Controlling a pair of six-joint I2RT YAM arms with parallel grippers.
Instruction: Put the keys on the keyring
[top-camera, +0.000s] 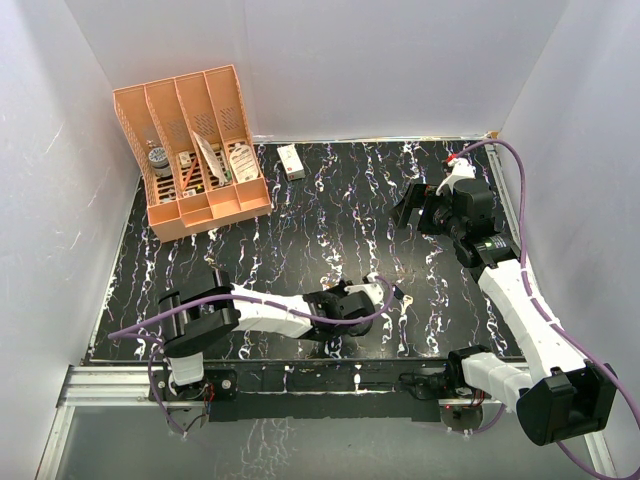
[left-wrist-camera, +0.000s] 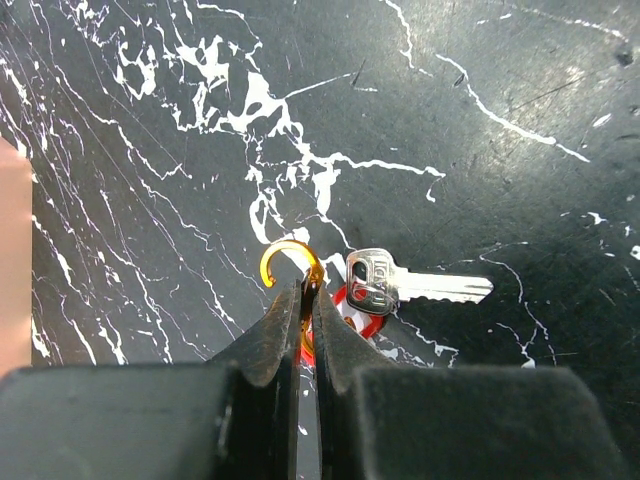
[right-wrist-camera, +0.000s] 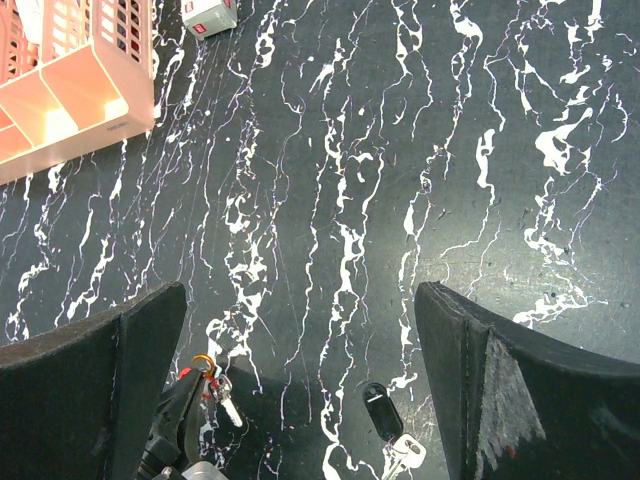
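My left gripper (left-wrist-camera: 308, 290) is shut on the orange-yellow keyring (left-wrist-camera: 290, 258), whose open hook sticks out past the fingertips. The silver-headed key (left-wrist-camera: 400, 287) hangs at the ring beside the fingertips, silver blade pointing right, red plastic (left-wrist-camera: 350, 308) showing behind its head. I cannot tell whether it is threaded on the ring. In the right wrist view the ring (right-wrist-camera: 203, 362) and this key (right-wrist-camera: 226, 402) show at lower left. The black-headed key (right-wrist-camera: 376, 408) lies on the table to their right. My right gripper (right-wrist-camera: 300, 310) is open and empty, far from the keys. From above, the left gripper (top-camera: 385, 292) is near the front edge and the right gripper (top-camera: 412, 208) is at mid-right.
A pink divided organizer (top-camera: 195, 150) with small items stands at the back left; it also shows in the right wrist view (right-wrist-camera: 70, 90). A small white box (top-camera: 291, 161) lies beside it. White walls close in the black marbled table (top-camera: 330, 220).
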